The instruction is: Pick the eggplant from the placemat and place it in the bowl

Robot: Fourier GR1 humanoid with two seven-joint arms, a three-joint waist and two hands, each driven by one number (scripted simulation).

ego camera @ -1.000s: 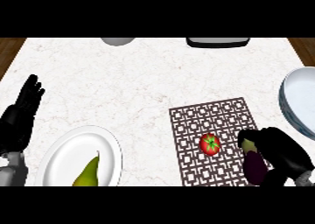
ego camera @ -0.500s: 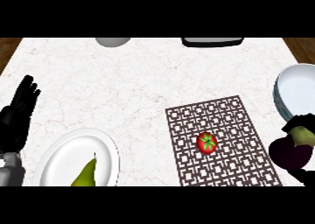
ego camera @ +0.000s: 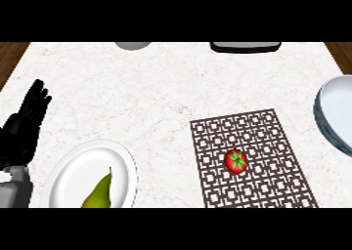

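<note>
you are looking down at the counter (ego camera: 136,83); the left hand (ego camera: 24,127) is resting at nine o'clock, fingers straight and pointing up, holding nothing; the right hand is not appearing anywhere in this view, so you cannot tell whether it is grasping anything

the eggplant is not showing either: the placemat (ego camera: 280,141), lying at about four o'clock, is carrying only a tomato (ego camera: 236,161) near its middle; the bowl (ego camera: 341,117) is sitting at three o'clock, cut by the right edge, and the part of its hollow that you are seeing is holding nothing

judging from this layout, the pick is probably behind you and the carry toward the bowl is the step in hand, though the pictures are not confirming it; the next move is calling for you to bring the right hand back into view over the bowl's hollow, lower it inside the rim, and only then let go

a plate (ego camera: 77,166) with a pear (ego camera: 99,193) is lying at seven o'clock, well apart from the mat and taking no part; two items are sitting at twelve o'clock, too cropped to name
</note>
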